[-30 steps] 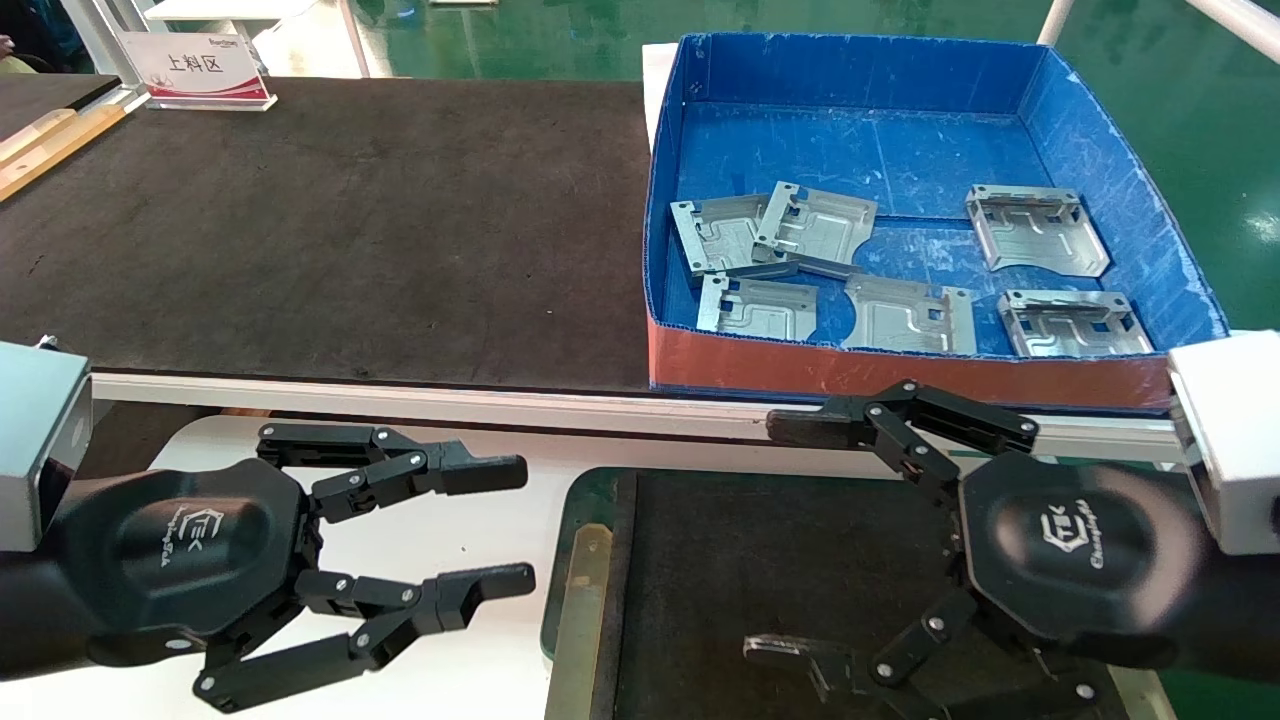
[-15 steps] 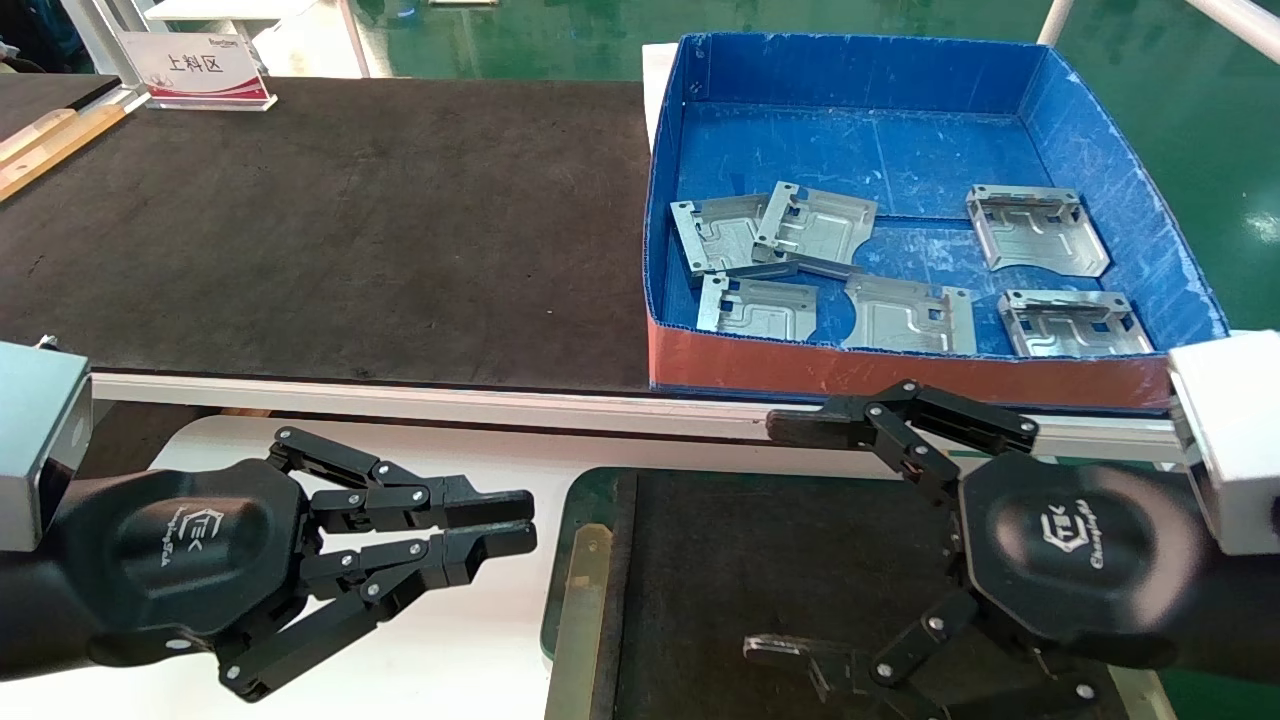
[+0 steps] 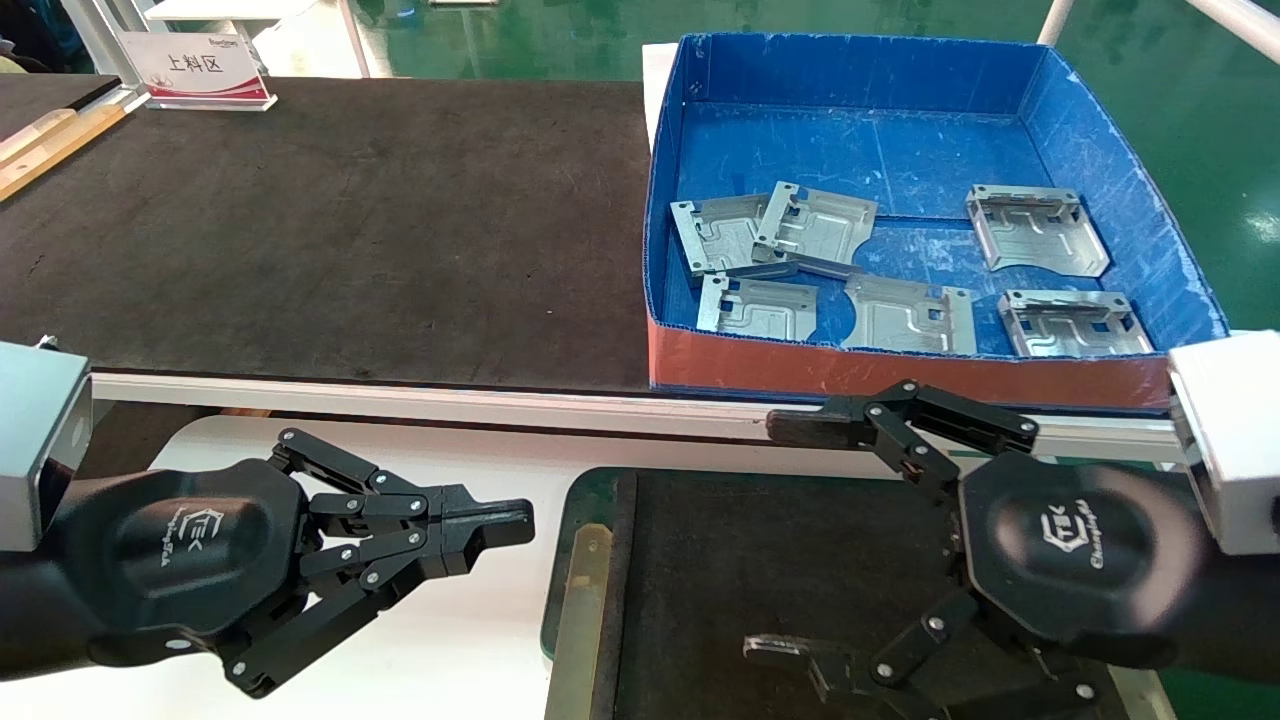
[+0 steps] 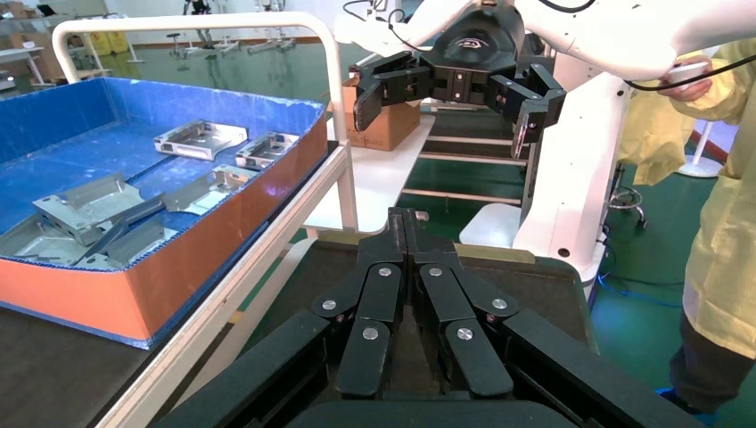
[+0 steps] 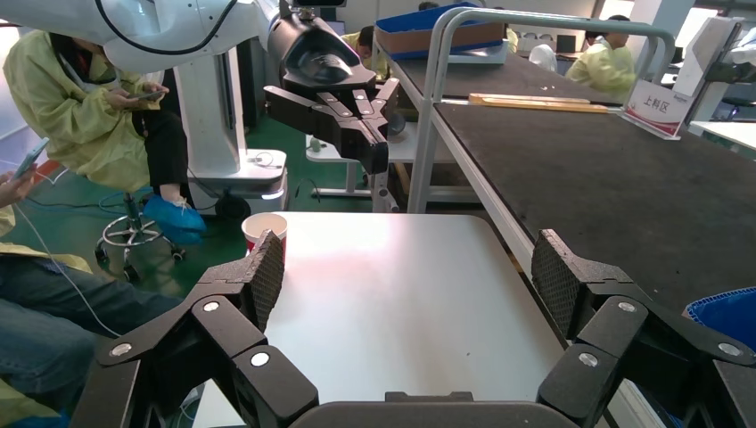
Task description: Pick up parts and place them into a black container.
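While both arms sit low in frame, left gripper (image 3: 520, 522) at lower left is closed w/ nothing in it, over white table (image 3: 480, 620). Right gripper (image 3: 780, 540) at lower right is spread wide, empty, over black container (image 3: 760, 560) at bottom center-right. Six parts (image 3: 765, 307) lie in blue box (image 3: 1100, 130) at upper right, two overlapping at its left side. Dark mat (image 3: 330, 230) fills upper left; white sign (image 3: 195, 68) at top left corner.

Head view downward; wrist views facing, each other's hand.
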You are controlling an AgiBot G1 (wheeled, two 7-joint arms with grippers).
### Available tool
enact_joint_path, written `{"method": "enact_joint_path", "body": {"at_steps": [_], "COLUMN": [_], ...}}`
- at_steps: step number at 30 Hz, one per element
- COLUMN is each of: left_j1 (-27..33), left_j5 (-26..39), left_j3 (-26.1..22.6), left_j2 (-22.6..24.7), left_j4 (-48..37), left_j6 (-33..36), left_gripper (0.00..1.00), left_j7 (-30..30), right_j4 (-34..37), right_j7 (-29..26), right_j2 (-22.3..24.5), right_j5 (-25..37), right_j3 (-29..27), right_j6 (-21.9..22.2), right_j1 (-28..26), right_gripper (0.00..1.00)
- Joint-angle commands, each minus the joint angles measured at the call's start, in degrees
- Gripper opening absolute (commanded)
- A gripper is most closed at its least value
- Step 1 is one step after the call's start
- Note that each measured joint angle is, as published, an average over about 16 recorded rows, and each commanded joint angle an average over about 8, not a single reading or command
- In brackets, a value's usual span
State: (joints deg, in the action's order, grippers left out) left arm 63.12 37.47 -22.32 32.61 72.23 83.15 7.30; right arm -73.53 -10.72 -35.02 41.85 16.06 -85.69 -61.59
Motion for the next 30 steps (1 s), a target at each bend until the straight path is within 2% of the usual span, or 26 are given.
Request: {"method": "enact_joint_path", "body": {"at_steps": [1,23,30], "left_j1": [0.00,0.00,0.00], "left_j5": [0.00,0.00,0.00], "left_j3": [0.00,0.00,0.00], "left_j2": [0.00,0.00,0.00], "left_j4": [0.00,0.00,0.00], "left_j6": [0.00,0.00,0.00], "left_gripper": [1.00,1.00,1.00], "left_j7": [0.00,0.00,0.00], "right_j4": [0.00,0.01,-0.32], "right_j7": [0.00,-0.01,-0.97], "right_j2": [0.00,0.00,-0.26], "right_j5": [0.00,-0.01,-0.25], "right_j3": [0.00,-0.01,-0.28], "right_j6": [0.00,0.01,1.61], "right_j1": [0.00,0.00,-0.65], "right_gripper": [1.00,1.00,1.00]}}
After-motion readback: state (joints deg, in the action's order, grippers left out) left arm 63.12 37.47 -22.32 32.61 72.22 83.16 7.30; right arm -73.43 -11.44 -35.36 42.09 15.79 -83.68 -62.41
